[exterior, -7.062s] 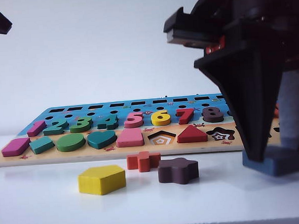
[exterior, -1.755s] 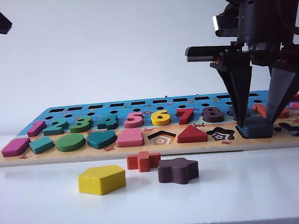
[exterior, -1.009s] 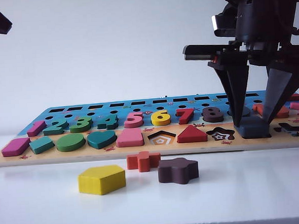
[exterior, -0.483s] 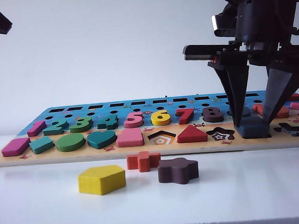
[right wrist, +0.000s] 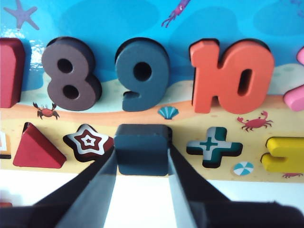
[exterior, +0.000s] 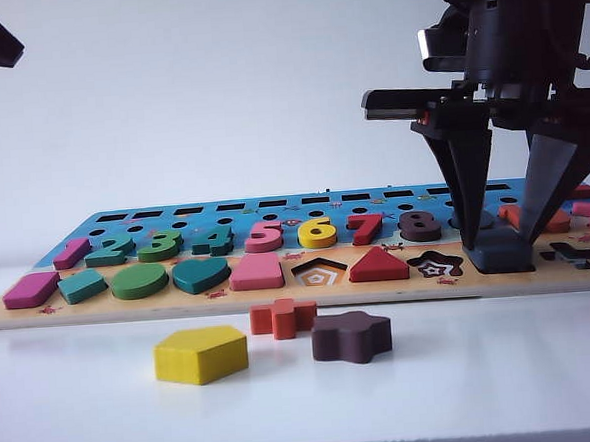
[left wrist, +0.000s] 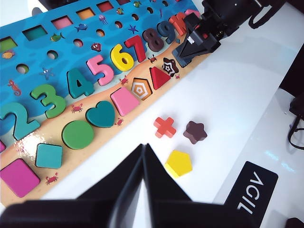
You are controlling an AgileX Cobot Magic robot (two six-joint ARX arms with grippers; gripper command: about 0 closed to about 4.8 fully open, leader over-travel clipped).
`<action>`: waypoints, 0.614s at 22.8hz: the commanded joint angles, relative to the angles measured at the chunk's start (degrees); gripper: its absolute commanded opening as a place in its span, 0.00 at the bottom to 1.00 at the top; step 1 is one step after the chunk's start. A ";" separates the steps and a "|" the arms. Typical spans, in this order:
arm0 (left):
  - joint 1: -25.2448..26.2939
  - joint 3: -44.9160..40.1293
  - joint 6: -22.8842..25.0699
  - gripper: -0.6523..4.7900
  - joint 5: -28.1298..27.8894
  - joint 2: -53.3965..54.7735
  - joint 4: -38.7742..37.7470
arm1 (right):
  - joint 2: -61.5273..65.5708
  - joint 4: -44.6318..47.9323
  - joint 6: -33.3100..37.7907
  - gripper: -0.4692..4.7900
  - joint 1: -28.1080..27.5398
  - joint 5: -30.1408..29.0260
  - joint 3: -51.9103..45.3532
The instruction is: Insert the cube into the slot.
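Observation:
The navy cube (right wrist: pixel 142 148) rests on the wooden board (exterior: pixel 280 298) between the star-shaped recess (right wrist: pixel 89 140) and the cross-shaped recess (right wrist: pixel 213 146). My right gripper (right wrist: pixel 142 153) points down and is shut on it, one finger against each side. The slot is hidden beneath the cube. In the exterior view the cube (exterior: pixel 498 255) sits at the board's front right, its top standing above the surface, with the right gripper (exterior: pixel 499 247) around it. My left gripper (left wrist: pixel 143 148) hangs high over the white table in front of the board, shut with nothing in it.
Three loose pieces lie on the table in front of the board: a yellow pentagon (exterior: pixel 201 354), an orange cross (exterior: pixel 283 318) and a dark brown star-like block (exterior: pixel 351 337). Coloured numbers and shapes fill most of the board's other recesses; the pentagon recess (exterior: pixel 320 273) is bare.
Seven seconds ago the cube was on the table at the front right in my right gripper; now it sits on the board. Over the last second nothing has moved.

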 commanded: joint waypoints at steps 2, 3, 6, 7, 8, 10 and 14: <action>0.00 0.20 0.28 0.14 0.46 -0.09 0.98 | -0.04 -0.24 0.24 0.08 0.04 0.81 0.13; 0.00 0.20 0.28 0.14 0.46 -0.09 0.98 | -0.04 -0.28 0.22 0.08 0.04 0.83 0.13; 0.00 0.20 0.28 0.14 0.46 -0.09 0.98 | -0.04 -0.22 0.24 0.08 0.04 0.81 0.11; 0.00 0.20 0.28 0.14 0.46 -0.09 0.98 | -0.04 -0.24 0.24 0.08 0.07 0.81 0.11; 0.00 0.20 0.28 0.14 0.46 -0.09 0.98 | -0.04 -0.26 0.22 0.08 0.07 0.79 0.11; 0.00 0.20 0.28 0.14 0.46 -0.09 0.98 | -0.04 -0.26 0.24 0.08 0.07 0.76 0.11; 0.00 0.20 0.28 0.14 0.46 -0.09 0.98 | -0.04 -0.26 0.24 0.12 0.07 0.55 0.11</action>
